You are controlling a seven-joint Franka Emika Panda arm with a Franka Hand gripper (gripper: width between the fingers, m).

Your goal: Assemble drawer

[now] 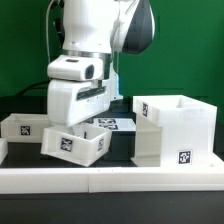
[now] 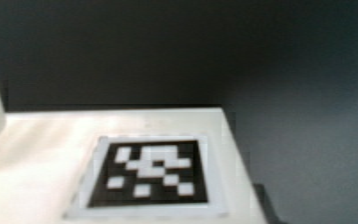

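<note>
1. At the exterior view's left, one shallow white plastic tray with a square tag sits on the dark surface. It is apart from the work, so leave it alone for now.
2. Next along, the white gripper hangs right over a second shallow white tray, which sits tilted. The fingers are partly hidden behind the hand and the tray rim, so I cannot tell how wide the jaws stand, but they have the tray by its wall. The wrist view shows only a white face with a black-and-white square tag, probably this tray.
3. I judge the step to be carrying this tray to the shell. First level it, so that its edges run parallel to the opening.
4. Keep it above the marker board on the way.
5. At the exterior view's right stands the tall boxy white shell, just behind the long low white border rail. Slide the tray in slowly, because a skewed entry may jam it or push the shell.
</note>
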